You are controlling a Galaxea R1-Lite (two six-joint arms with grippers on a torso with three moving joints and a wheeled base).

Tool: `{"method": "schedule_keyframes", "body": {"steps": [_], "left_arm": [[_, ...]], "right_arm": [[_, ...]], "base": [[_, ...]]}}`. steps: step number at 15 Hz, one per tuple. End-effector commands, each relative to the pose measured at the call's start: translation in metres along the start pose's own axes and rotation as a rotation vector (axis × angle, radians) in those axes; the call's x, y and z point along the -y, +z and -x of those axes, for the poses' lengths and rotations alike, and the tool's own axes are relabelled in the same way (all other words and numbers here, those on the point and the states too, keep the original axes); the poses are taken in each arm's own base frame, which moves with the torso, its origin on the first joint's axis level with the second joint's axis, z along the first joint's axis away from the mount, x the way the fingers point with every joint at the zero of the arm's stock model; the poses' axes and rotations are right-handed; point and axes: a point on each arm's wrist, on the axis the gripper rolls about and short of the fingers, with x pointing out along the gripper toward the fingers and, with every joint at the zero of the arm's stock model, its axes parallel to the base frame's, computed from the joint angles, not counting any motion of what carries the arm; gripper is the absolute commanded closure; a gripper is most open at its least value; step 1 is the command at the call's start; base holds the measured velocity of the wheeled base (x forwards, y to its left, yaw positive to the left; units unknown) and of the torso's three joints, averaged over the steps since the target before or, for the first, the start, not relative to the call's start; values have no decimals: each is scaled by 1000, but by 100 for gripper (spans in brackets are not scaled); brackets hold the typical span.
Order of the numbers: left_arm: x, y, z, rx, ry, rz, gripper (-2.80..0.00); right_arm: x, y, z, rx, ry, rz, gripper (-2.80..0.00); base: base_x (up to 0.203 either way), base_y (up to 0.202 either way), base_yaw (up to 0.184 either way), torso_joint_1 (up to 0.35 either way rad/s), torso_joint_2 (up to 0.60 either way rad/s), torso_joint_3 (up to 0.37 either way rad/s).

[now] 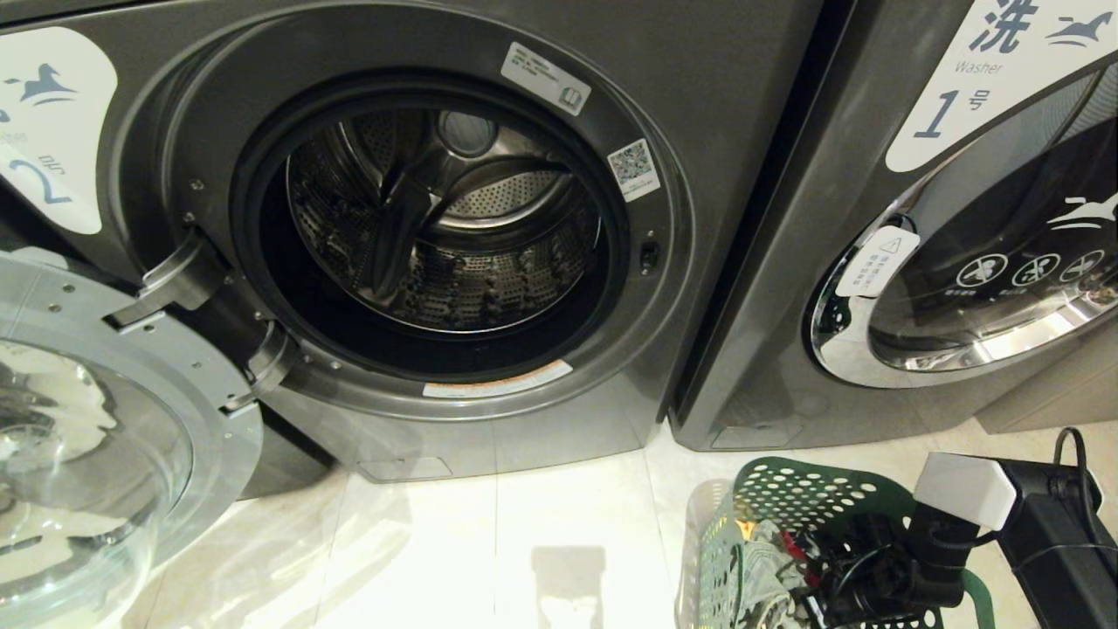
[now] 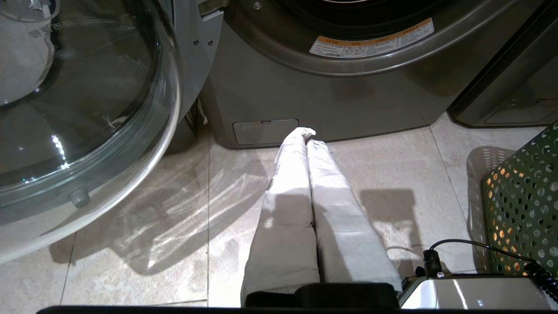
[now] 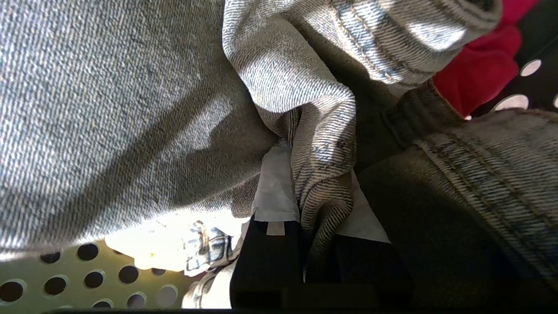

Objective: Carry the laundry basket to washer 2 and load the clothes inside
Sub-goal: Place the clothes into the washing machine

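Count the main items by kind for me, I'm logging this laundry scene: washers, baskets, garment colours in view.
Washers: 2, washer 2 with its door open and washer 1 shut
Laundry basket: 1
Garment colours: 2, grey denim and red cloth
Total: 5

On washer 2 (image 1: pixel 419 236), your landmark, the white label (image 1: pixel 48 122) left of the open drum mouth carries a blue horse figure and the numeral 2. On the door ring, up and right of the mouth, you have a white sticker (image 1: pixel 546 79) with print too small to read, and below it a QR code sticker (image 1: pixel 633 169). Under the mouth sits an orange-banded warning strip (image 2: pixel 372 38), its text illegible. On the neighbouring washer (image 1: pixel 917 218) to the right, the white label (image 1: pixel 987 79) reads "Washer", the numeral 1, and Chinese characters. Its door (image 1: pixel 987 279) bears a warning-triangle tag (image 1: pixel 878 260) and three round crossed-out symbols (image 1: pixel 1031 269).
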Motion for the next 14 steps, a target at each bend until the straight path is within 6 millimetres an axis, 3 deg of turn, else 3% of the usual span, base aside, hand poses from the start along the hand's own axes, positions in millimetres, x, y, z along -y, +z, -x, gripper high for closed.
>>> {"method": "schedule_keyframes", "body": {"steps": [1, 6, 14], "left_arm": [[0, 0, 0, 0, -1, 0, 0], [0, 0, 0, 0, 0, 0, 0], [0, 0, 0, 0, 0, 0, 0]], "right_arm": [[2, 15, 14, 29, -9, 8, 0], [-1, 48, 70, 108, -7, -12, 0], [-47, 56, 211, 255, -26, 51, 0]], "base": [[0, 0, 0, 0, 0, 0], [0, 0, 0, 0, 0, 0], [0, 0, 0, 0, 0, 0]]}}
